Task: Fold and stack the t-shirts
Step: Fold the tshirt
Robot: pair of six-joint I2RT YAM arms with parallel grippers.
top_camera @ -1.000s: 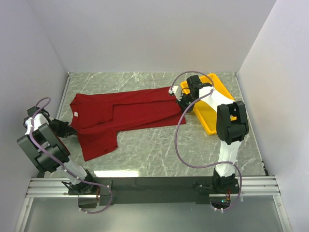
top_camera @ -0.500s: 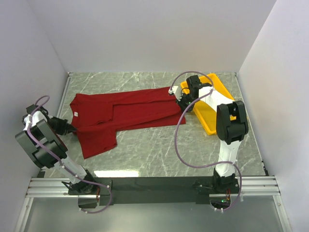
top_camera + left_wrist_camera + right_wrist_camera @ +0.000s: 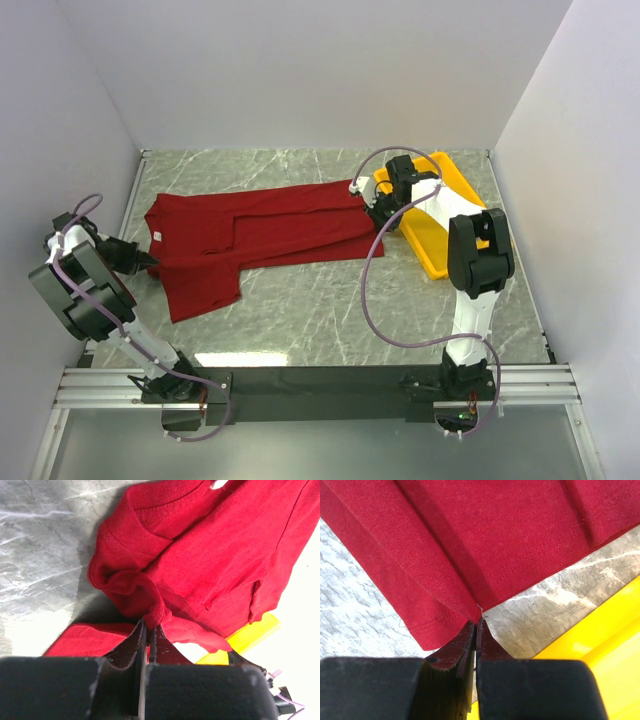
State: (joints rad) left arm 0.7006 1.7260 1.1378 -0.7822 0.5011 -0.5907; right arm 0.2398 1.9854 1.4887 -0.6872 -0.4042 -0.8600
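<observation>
A dark red t-shirt [image 3: 270, 230] lies stretched lengthwise across the marble table, its collar end at the left and one sleeve [image 3: 205, 295] hanging toward the front. My left gripper [image 3: 150, 262] is shut on a bunched fold at the shirt's left edge; the left wrist view has that gripper [image 3: 149, 624] pinching red cloth [image 3: 225, 555] just below the white neck label [image 3: 218, 484]. My right gripper [image 3: 377, 217] is shut on the hem corner at the shirt's right end. Seen from the right wrist, that gripper [image 3: 476, 621] clamps the hem of the shirt [image 3: 495, 530].
A yellow tray [image 3: 440, 240] sits at the back right, just right of the shirt's hem, with my right arm over it; it also edges the right wrist view [image 3: 605, 640] and the left wrist view [image 3: 255, 632]. White walls close in the left, back and right sides.
My left arm has moved slightly toward the back, keeping hold of the shirt's left edge, and the front sleeve has slid a little left. The right arm has stayed put.
</observation>
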